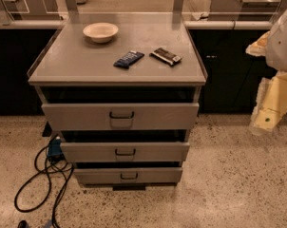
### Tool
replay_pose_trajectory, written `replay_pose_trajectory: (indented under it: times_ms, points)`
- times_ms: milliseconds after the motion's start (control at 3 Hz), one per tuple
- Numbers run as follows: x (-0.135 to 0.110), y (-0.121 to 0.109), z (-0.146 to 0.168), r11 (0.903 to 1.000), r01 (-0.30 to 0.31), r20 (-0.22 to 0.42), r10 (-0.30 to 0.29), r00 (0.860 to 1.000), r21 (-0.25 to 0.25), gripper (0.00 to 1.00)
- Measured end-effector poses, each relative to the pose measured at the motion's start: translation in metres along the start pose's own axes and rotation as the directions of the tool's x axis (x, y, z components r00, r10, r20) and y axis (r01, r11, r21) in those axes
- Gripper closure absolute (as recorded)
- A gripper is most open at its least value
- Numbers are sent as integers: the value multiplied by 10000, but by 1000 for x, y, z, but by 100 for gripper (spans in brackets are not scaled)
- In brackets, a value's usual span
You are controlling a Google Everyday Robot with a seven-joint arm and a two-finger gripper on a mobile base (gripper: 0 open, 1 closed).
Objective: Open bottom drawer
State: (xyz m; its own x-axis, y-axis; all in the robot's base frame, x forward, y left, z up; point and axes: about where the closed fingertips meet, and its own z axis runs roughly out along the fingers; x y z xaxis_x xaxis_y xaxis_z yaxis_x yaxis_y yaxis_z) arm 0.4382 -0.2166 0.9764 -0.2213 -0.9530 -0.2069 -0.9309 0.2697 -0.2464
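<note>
The grey cabinet (117, 61) stands in the middle of the view with three drawers. The bottom drawer (128, 175) is the lowest, with a small dark wire handle (129, 176); its front sits nearly flush, only a thin dark gap above it. The middle drawer (124, 152) and the top drawer (119, 116) stick out a little. My arm's white and cream body (276, 80) is at the right edge, well apart from the cabinet. The gripper's fingertips are in view.
On the cabinet top lie a white bowl (100, 32), a dark blue packet (128, 59) and a dark snack bar (165, 56). Black cables (43, 175) loop on the speckled floor left of the cabinet. Dark counters run behind.
</note>
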Motion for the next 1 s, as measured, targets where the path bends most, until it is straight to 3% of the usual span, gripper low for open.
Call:
replay_pose_trajectory:
  times_ms: [667,1000]
  points:
    - [-3,2,-3,9998,171,24,-171,9999,98,0]
    - [13,11,15,9988,489,311,-489,9983,32,0]
